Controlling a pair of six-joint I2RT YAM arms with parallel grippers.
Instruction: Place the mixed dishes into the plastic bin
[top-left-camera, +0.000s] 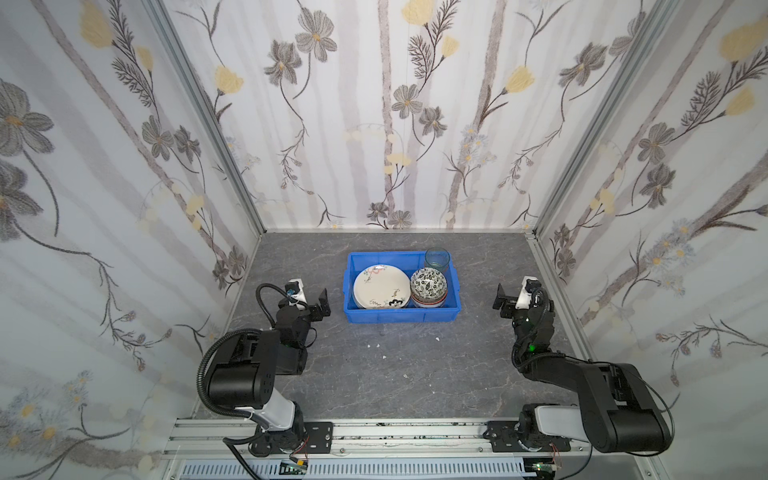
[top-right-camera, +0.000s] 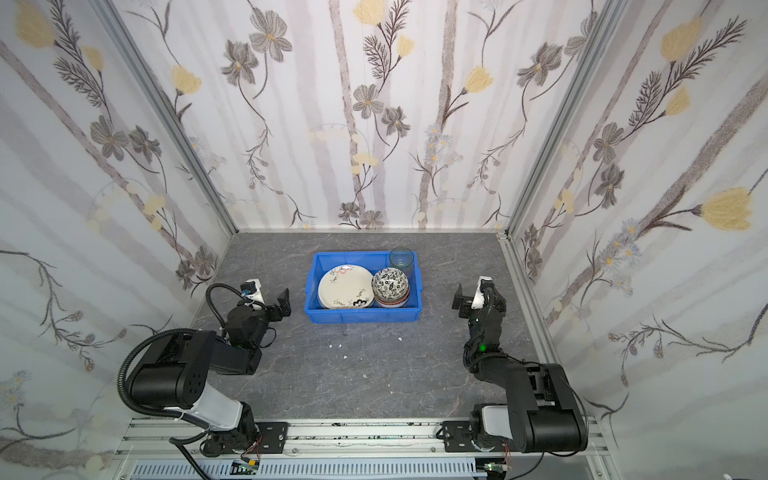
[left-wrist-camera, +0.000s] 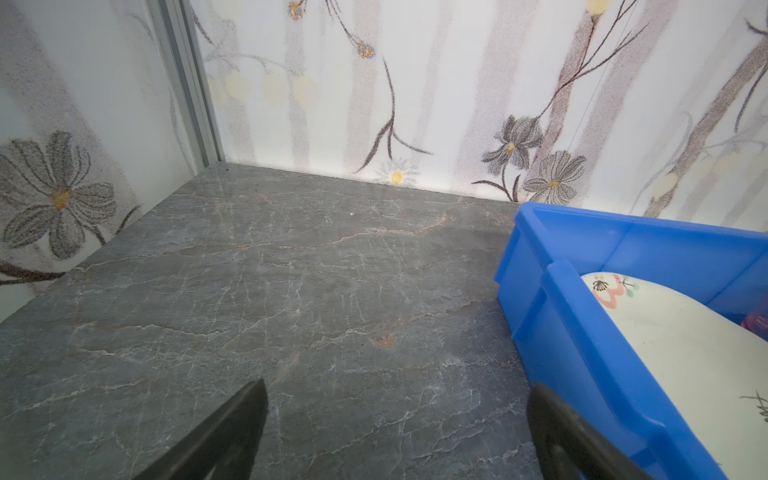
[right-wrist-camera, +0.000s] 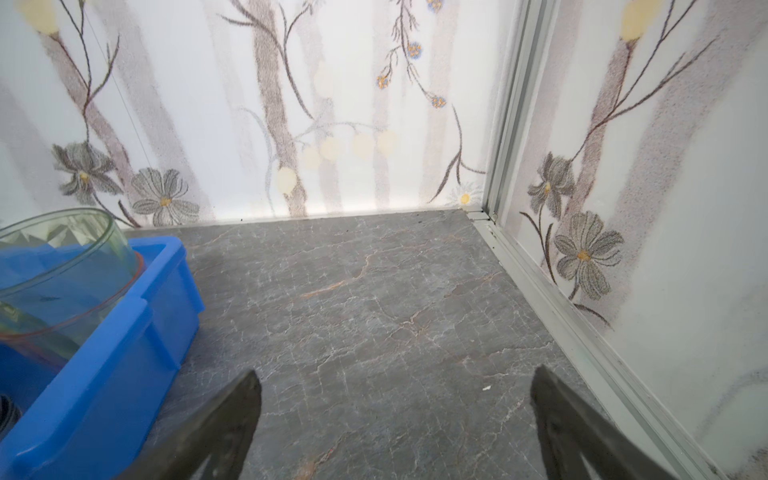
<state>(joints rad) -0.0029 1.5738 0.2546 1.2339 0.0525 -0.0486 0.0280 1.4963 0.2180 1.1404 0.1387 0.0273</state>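
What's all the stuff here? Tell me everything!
plastic bin: one, bright blue, middle of the table
plates: a stack, top one cream, left in the bin
bowls: a stack, top one black-white leaf, right in the bin
tumbler: one, see-through green, bin's back right corner
crumbs: a few, white, table before the bin
table: one, grey marble
walls: three, flowered, around the table
left gripper: one, black, open, left of the bin
right gripper: one, black, open, right of the bin

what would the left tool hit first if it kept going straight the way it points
Likely the back wall: between the left tool and it shows only bare tabletop. The blue bin sits close beside that line; whether a finger would clip it is unclear.
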